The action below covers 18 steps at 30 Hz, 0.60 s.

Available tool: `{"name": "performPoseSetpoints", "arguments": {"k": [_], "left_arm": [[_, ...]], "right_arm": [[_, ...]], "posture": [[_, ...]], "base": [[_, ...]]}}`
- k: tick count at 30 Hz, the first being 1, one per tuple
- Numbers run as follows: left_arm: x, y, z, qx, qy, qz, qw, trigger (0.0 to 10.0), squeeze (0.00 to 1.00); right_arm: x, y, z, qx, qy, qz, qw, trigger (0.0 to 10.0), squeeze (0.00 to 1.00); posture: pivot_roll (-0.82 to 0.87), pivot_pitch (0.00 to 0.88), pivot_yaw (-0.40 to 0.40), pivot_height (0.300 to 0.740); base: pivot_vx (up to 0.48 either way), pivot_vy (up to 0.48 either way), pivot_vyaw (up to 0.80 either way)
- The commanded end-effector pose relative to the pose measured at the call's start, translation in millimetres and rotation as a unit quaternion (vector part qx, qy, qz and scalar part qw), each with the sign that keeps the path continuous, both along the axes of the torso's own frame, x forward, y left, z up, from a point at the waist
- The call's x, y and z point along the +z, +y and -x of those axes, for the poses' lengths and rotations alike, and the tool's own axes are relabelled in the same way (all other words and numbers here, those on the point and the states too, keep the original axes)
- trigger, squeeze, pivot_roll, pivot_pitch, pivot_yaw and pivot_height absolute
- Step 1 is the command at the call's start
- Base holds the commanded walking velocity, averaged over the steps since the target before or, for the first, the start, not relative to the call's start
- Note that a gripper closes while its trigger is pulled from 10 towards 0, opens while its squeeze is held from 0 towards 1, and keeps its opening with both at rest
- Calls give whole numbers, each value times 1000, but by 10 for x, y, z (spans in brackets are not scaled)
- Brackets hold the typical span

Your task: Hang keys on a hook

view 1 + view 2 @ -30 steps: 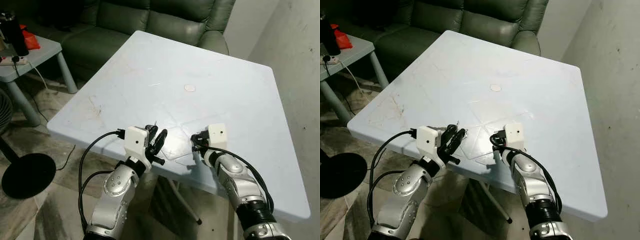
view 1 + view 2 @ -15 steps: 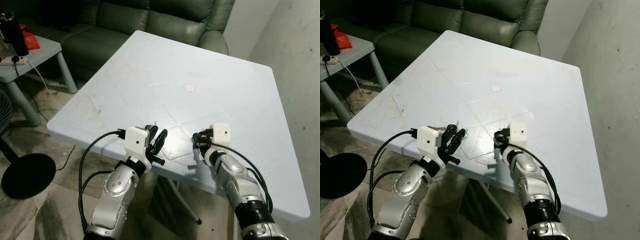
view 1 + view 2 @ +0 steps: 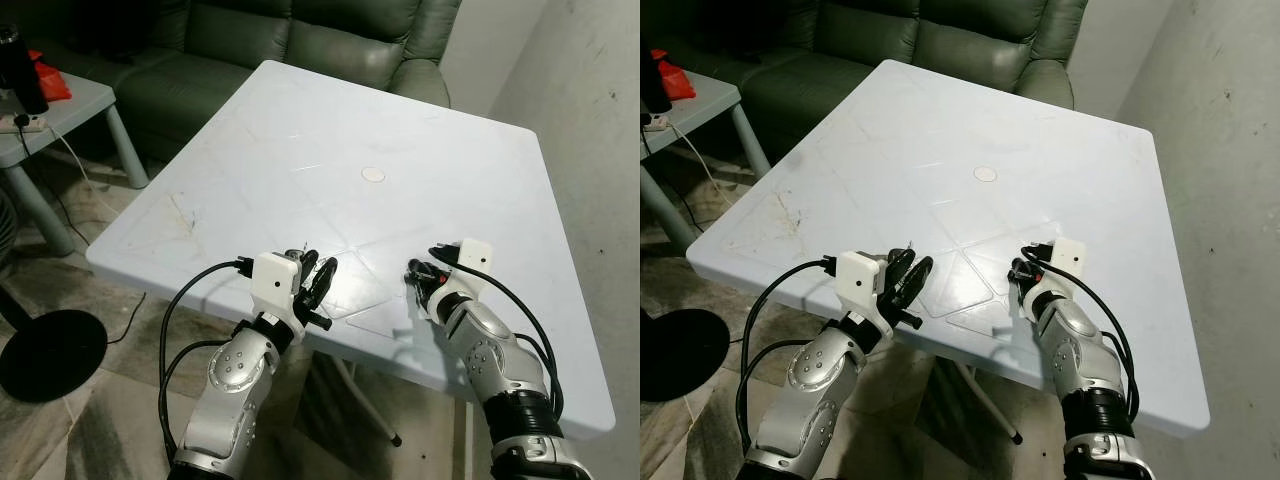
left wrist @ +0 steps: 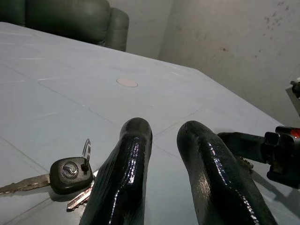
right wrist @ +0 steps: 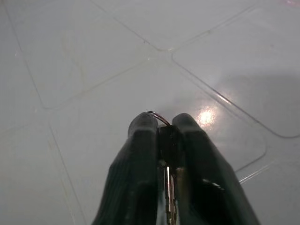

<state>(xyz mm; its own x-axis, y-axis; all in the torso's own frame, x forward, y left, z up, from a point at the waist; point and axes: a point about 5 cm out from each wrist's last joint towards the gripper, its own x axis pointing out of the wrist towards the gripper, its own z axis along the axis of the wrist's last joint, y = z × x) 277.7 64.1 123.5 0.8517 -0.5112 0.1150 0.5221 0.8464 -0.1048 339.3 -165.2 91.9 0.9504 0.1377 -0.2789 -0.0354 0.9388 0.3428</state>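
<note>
A bunch of keys (image 4: pixel 69 169) with a black fob and a ring lies flat on the pale blue table (image 3: pixel 330 130), just beside my left gripper (image 3: pixel 320 266). That gripper rests at the table's near edge, its fingers (image 4: pixel 129 168) slightly apart with nothing between them. My right gripper (image 3: pixel 414 274) hovers low over the near right part of the table. It is shut on a key (image 5: pixel 167 140); a metal ring pokes out above the fingertips and the blade runs back between the fingers.
A small round white disc (image 3: pixel 373 174) lies mid-table. A green sofa (image 3: pixel 300 40) stands behind the table. At the left are a side table (image 3: pixel 70 100) with a black bottle (image 3: pixel 20 70) and a black round base (image 3: pixel 50 355) on the floor. A wall (image 3: pixel 590 120) runs close on the right.
My right gripper has moved to the right and a little farther over the table, still shut on the key. The left arm has stayed put; the view has shifted slightly.
</note>
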Motion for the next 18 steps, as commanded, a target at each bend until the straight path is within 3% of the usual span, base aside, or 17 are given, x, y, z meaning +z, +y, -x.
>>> {"name": "performPoseSetpoints", "arguments": {"k": [1,2,3,13,14,15,16,18], "left_arm": [[12,-88,-3,-4,0,9,1000,10000,0],[12,-87,-5,-4,-1,8,1000,10000,0],[13,-87,-6,-4,-2,8,1000,10000,0],[22,-80,-26,-2,-3,7,1000,10000,0],[22,-80,-26,-2,-3,7,1000,10000,0],[21,-80,-26,-2,-3,7,1000,10000,0],[20,-79,-28,-2,-4,7,1000,10000,0],[20,-78,-30,-1,-3,7,1000,10000,0]], "right_arm": [[-15,-20,23,-2,3,-8,1000,4706,0],[11,-12,20,1,-5,-10,1000,6784,0],[35,-4,17,5,-12,-10,1000,9961,0],[115,-30,-6,2,-35,-7,999,10000,0],[113,-33,-2,1,-34,-7,999,8275,0],[112,-34,1,1,-35,-7,999,8275,0],[113,-33,8,-1,-36,-4,999,0,0],[106,-27,16,-5,-32,-3,999,0,0]], "posture": [[-12,68,-142,740],[-12,68,-142,740],[-12,68,-142,740],[-15,69,-141,740],[-15,69,-141,740],[-15,69,-141,740],[-14,70,-141,740],[-14,71,-141,740]], "base": [[0,0,0],[0,0,0],[0,0,0],[0,0,0],[0,0,0],[0,0,0],[0,0,0],[0,0,0]]}}
